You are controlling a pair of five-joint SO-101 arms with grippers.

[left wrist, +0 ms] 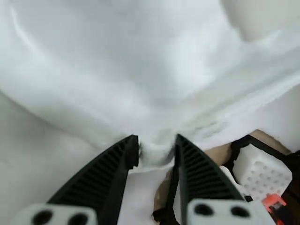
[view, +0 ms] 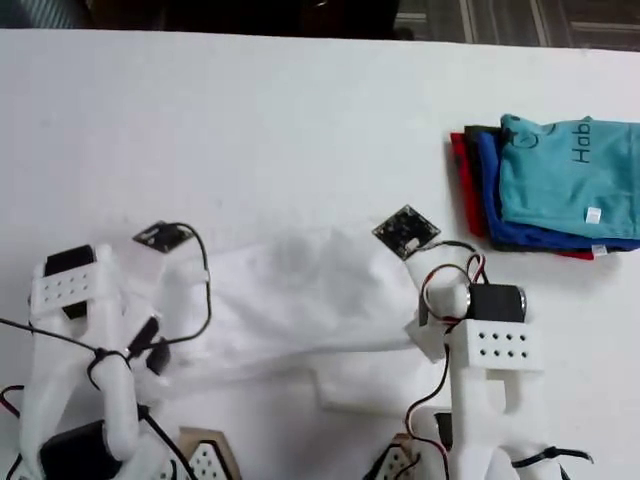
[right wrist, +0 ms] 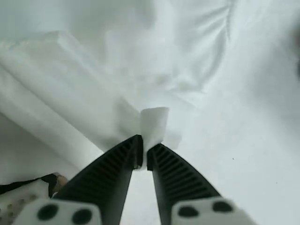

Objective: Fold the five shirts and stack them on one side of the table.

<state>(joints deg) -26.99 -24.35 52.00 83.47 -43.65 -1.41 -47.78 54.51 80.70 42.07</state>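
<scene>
While shirt point(view: 290, 300) drapes white table point(view: 250, 120) — stack point(view: 560, 180) right | plank floor point(view: 500, 20) beyond

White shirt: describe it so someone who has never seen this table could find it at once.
On the white table, find the left gripper and the right gripper. The white shirt lies rumpled between them, pinched by both. Unlike the coloured shirts stacked folded at one side, it is white and unfolded.
</scene>
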